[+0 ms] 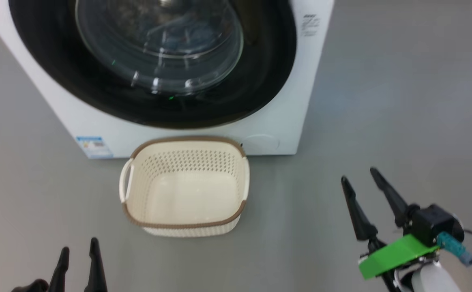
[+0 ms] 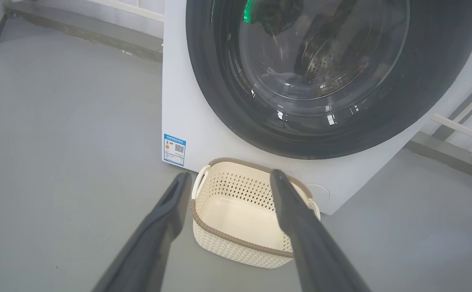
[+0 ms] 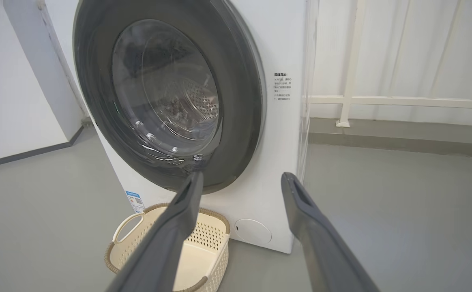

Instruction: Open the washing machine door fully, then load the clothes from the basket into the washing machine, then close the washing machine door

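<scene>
Two claws, both with fingers spread apart and nothing between them: the left claw point(image 1: 78, 245) sits low at the left; the right claw point(image 1: 358, 174) hangs low at the right over the grey floor point(image 1: 402, 101). The basket point(image 1: 187, 140) stands on the floor between them and further forward, nearer the left claw, well apart from both; its cream bottom lies bare; its back rim is just beside the foot of the washing machine point(image 1: 284, 101). The round black door point(image 1: 260, 81) lies flat against the machine's front, above the basket and well clear of either claw. A blue label point(image 1: 94, 147) sits at the machine's lower left corner. The steel drum point(image 3: 191, 101) shows through the glass; what lies inside it I cannot tell.
</scene>
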Controlling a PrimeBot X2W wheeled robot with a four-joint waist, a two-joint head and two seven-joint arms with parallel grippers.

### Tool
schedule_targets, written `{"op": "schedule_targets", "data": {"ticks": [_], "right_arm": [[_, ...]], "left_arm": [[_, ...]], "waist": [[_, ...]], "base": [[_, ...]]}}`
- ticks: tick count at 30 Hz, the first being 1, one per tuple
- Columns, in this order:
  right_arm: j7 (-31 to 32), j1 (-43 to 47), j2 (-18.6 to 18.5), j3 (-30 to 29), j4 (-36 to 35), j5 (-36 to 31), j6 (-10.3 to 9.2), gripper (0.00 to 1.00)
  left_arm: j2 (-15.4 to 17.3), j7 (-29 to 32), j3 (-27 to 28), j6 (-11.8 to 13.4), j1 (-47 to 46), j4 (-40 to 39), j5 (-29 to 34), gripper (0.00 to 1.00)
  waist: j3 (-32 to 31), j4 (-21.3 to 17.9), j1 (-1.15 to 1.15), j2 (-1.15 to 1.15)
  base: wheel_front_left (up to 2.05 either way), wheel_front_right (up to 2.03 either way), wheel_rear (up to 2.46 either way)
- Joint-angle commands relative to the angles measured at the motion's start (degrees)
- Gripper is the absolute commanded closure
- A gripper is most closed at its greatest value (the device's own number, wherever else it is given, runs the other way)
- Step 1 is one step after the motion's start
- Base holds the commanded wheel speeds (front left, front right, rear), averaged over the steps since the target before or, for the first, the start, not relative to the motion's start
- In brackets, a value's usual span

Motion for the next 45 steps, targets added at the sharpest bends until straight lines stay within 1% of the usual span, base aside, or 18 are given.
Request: {"op": "schedule_targets", "data": {"ticks": [1,6,17,21,29,36,45], "right_arm": [[0.2,1.0,0.6,1.2,-2.0,0.5,-0.33,0.0],[0.2,4.3,1.4,0.8,-2.4,0.0,-0.33,0.0],[0.2,9.0,2.9,-2.1,-2.9,-0.3,-0.33,0.0],[0.2,9.1,3.3,-2.5,-2.9,-0.3,-0.33,0.0],[0.2,9.2,3.7,-3.0,-3.0,-0.5,-0.33,0.0],[0.2,9.1,3.9,-3.2,-3.0,-0.4,-0.33,0.0],[0.2,9.0,4.0,-3.1,-2.7,-0.4,-0.33,0.0]], "left_arm": [[0.9,-0.4,2.2,-0.2,0.2,-1.0,1.0,0.0],[0.9,-0.4,2.0,-0.1,1.5,-1.0,2.1,0.0],[0.9,-0.4,1.5,-0.2,2.1,-0.9,4.4,0.0],[0.9,-0.4,1.5,-0.2,2.2,-1.3,4.9,0.0],[0.9,-0.4,0.6,1.1,2.5,-1.9,6.5,0.0],[0.9,-0.4,0.9,1.3,2.4,-1.8,5.6,0.0],[0.9,-0.4,1.0,1.8,2.4,-2.0,6.3,0.0]], "waist": [[-5.3,-5.6,0.0,0.0],[-6.0,-8.0,0.0,0.0],[-6.4,-9.4,0.0,0.0],[-6.4,-9.5,0.0,0.0],[-6.5,-8.9,0.0,0.0],[-6.4,-8.3,0.0,0.0],[-6.6,-8.3,0.0,0.0]], "base": [[0.0,0.0,0.0],[0.0,0.0,0.0],[0.0,0.0,0.0],[0.0,0.0,0.0],[0.0,0.0,0.0],[0.0,0.0,0.0],[0.0,0.0,0.0]]}}
